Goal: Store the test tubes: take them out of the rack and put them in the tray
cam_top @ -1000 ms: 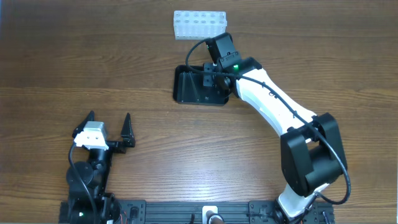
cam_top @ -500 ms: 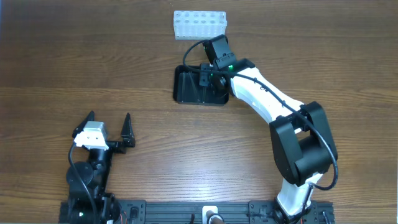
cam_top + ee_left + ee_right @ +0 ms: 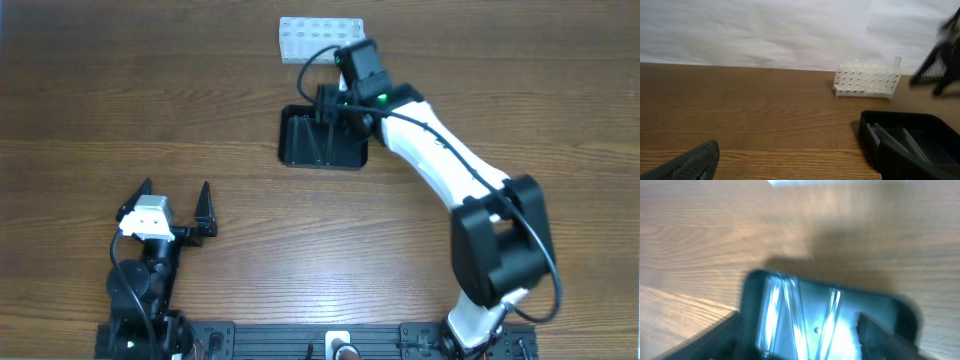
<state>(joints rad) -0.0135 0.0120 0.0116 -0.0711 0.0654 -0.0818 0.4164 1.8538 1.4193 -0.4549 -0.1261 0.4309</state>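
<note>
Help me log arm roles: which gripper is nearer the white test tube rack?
Right. The right gripper is above the black tray, just short of the rack. The left gripper is far across the table, close to its own base.

Brown wood-grain table; white wall behind.

A robotics test bench of a laboratory kind is indicated: a wood-grain counter is backed by a plain white sheet. A left arm and a right arm are mounted by a black rail at its edge. A white test-tube rack and a black tray are set out on it.
</note>
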